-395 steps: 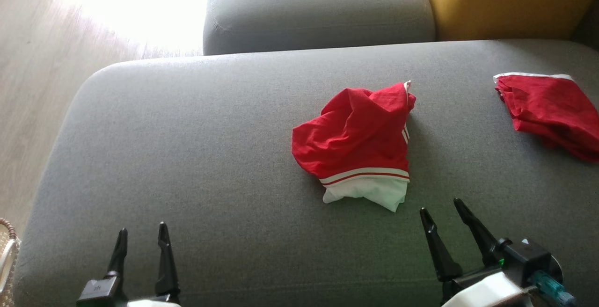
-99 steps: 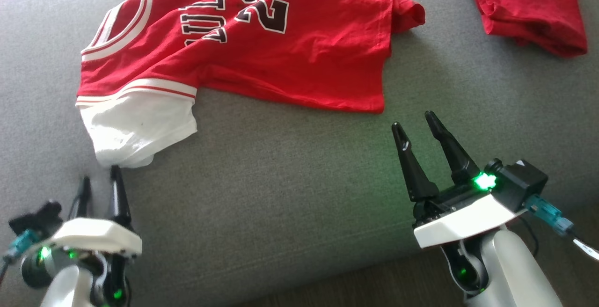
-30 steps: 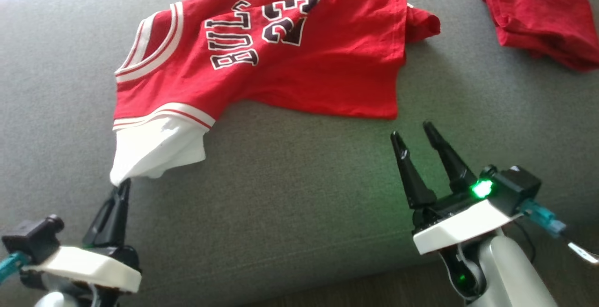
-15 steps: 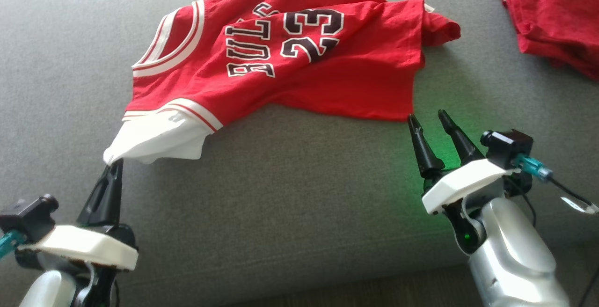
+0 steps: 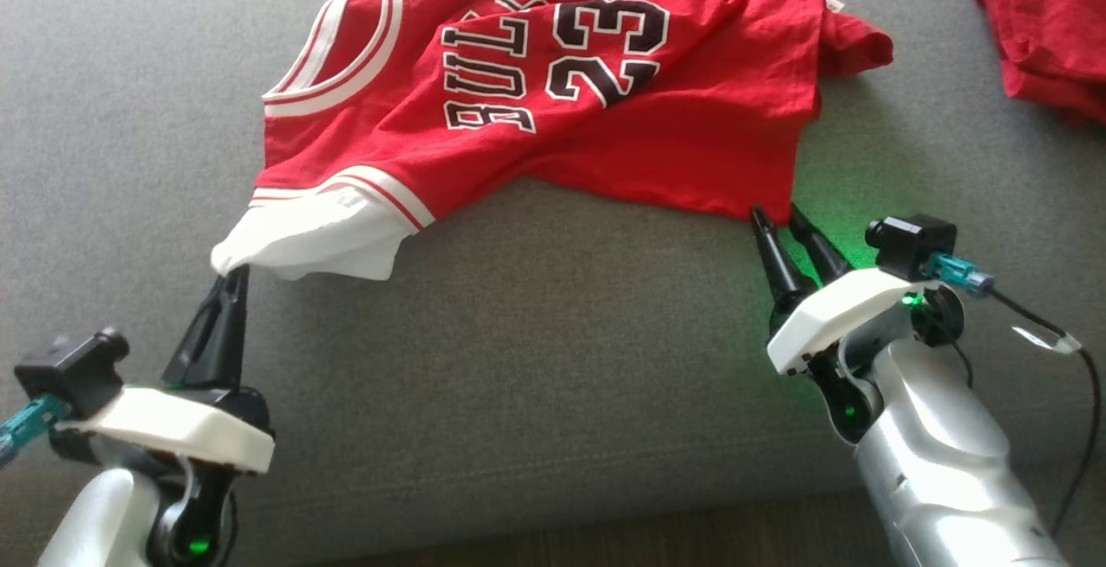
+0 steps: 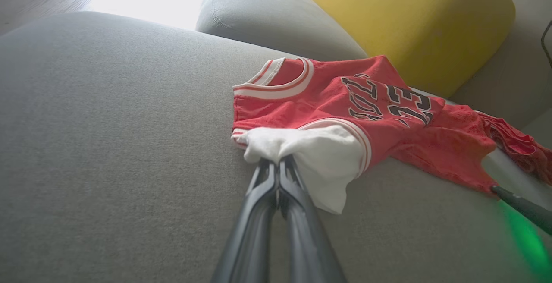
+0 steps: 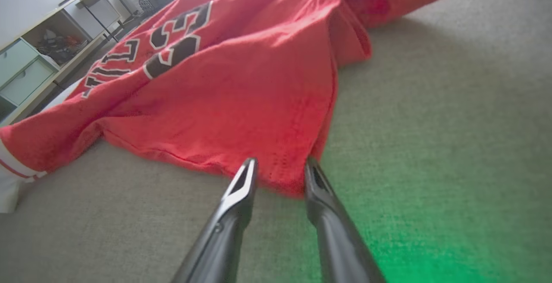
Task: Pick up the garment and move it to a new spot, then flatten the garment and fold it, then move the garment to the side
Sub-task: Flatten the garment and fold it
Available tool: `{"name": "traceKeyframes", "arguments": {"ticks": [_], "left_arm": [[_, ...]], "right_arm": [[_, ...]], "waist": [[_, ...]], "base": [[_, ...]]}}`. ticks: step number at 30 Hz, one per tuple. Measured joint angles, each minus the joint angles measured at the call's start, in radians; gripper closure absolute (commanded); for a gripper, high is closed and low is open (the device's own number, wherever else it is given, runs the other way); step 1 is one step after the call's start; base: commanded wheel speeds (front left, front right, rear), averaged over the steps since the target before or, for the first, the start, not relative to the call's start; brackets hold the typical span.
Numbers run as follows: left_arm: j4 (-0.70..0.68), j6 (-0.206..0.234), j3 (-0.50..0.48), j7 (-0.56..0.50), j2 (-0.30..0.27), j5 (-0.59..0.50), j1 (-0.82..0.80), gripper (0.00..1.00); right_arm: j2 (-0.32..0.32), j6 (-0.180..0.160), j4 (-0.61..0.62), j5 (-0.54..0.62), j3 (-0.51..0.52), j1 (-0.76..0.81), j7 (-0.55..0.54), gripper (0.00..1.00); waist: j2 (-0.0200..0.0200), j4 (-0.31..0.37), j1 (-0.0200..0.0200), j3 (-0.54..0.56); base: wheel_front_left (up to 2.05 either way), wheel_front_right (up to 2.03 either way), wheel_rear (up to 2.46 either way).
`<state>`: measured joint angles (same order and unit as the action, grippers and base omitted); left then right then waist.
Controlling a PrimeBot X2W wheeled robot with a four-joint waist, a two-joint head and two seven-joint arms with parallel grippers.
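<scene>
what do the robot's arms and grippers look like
The left gripper and right gripper each have two long, tapered black fingers on a white wedge-shaped mount. The forearms are glossy silver-grey. A black camera block with a teal plug sits beside each wrist, and green lights glow there.

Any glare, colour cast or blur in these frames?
Left wrist view: glare blows out the top, beyond the sofa. Right wrist view: green cast on the sofa, jersey slightly soft. Head view: same green spill by the right gripper, otherwise even light.
</scene>
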<state>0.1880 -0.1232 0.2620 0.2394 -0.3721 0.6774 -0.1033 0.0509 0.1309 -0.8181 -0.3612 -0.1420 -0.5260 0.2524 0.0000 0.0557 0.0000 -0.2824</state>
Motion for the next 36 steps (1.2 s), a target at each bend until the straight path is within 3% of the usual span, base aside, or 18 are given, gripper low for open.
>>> {"name": "traceKeyframes", "arguments": {"ticks": [1, 2, 4, 5, 11, 15, 24, 30, 36], "left_arm": [[0.000, 0.000, 0.004, 0.000, 0.000, -0.002, -0.005, 1.00], [0.000, 0.000, 0.010, 0.000, 0.000, -0.004, -0.009, 1.00], [0.000, 0.000, 0.016, 0.000, 0.000, -0.006, -0.011, 1.00], [0.000, 0.000, 0.016, 0.000, 0.000, -0.006, -0.012, 1.00], [0.004, -0.001, 0.012, 0.005, 0.009, 0.002, -0.033, 1.00], [-0.034, -0.001, -0.024, 0.009, 0.034, 0.058, -0.034, 1.00], [-0.123, -0.001, -0.082, 0.002, 0.032, 0.218, -0.170, 1.00], [-0.152, 0.015, -0.088, -0.121, 0.024, 0.304, -0.350, 1.00], [-0.171, 0.073, -0.087, -0.269, -0.009, 0.338, -0.557, 1.00]], "right_arm": [[0.000, 0.000, -0.014, -0.012, 0.000, -0.004, 0.000, 0.60], [0.002, 0.000, -0.027, -0.016, -0.003, -0.006, 0.000, 0.60], [0.003, 0.000, -0.044, -0.018, -0.006, -0.014, 0.000, 0.92], [0.004, 0.000, -0.052, -0.018, -0.008, -0.022, 0.000, 1.00], [0.004, 0.000, -0.034, -0.003, 0.000, -0.033, 0.000, 1.00], [0.004, 0.000, 0.064, 0.002, 0.027, -0.032, 0.000, 1.00], [0.005, 0.000, 0.200, -0.016, 0.060, -0.037, 0.000, 1.00], [0.013, 0.000, 0.204, 0.002, 0.097, -0.125, -0.063, 1.00], [0.113, 0.000, 0.272, 0.022, 0.125, -0.292, -0.173, 1.00]], "waist": [[0.0000, -0.002, 0.0001, -0.003], [0.0000, -0.004, 0.0001, -0.006], [0.0000, -0.008, 0.0000, -0.010], [0.0000, -0.009, 0.0000, -0.012], [0.0000, -0.014, 0.0000, 0.001], [0.0000, -0.013, 0.0000, 0.028], [0.0000, -0.004, 0.0000, 0.130], [0.0000, 0.001, -0.0001, 0.205], [0.0000, 0.006, -0.0001, 0.256]], "base": [[0.00, 0.00, 0.00], [0.00, 0.00, 0.00], [0.00, 0.00, 0.00], [0.00, 0.00, 0.00], [0.00, 0.00, 0.00], [0.00, 0.00, 0.00], [0.00, 0.00, 0.00], [0.00, 0.00, 0.00], [0.00, 0.00, 0.00]]}}
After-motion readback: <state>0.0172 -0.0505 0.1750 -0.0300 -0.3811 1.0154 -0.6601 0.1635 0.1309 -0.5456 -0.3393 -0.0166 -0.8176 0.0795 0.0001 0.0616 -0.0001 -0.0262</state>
